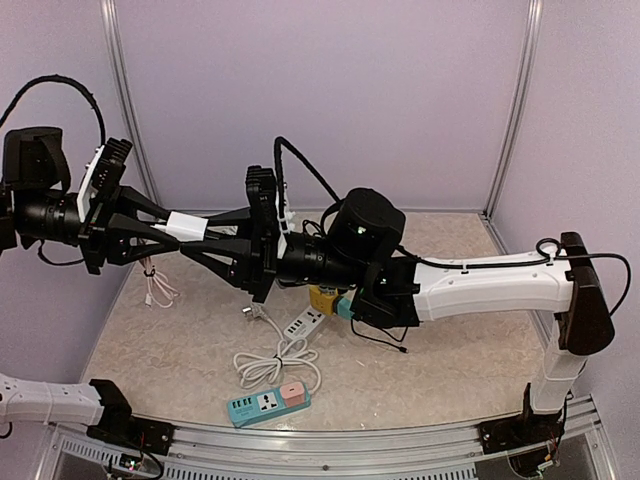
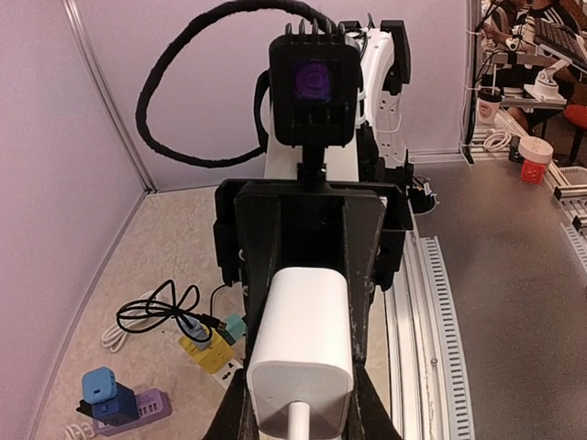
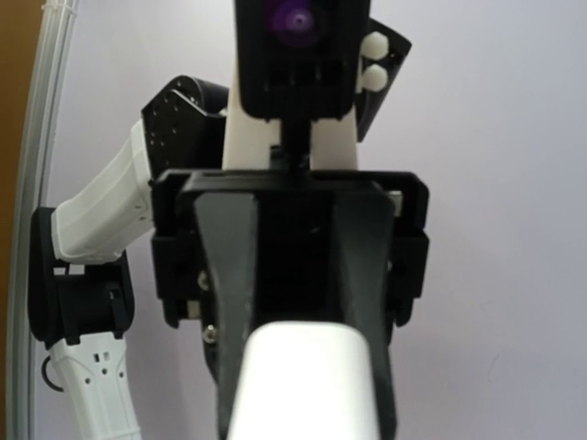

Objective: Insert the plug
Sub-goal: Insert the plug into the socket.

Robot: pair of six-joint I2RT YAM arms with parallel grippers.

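White plug (image 1: 186,226) horizontal, lengthwise left-right

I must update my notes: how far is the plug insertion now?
Done: the white charger is up off the table. In hand: the left hand and the right hand both grip it in mid-air, seemingly a handover. Left: it is not inserted yet; the teal power strip lies far below it.

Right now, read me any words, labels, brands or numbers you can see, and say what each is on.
No text can be read.
The white charger: plain face, no print showing.
The teal power strip: anything on it is too small to read.
The red container in the background: too blurred.
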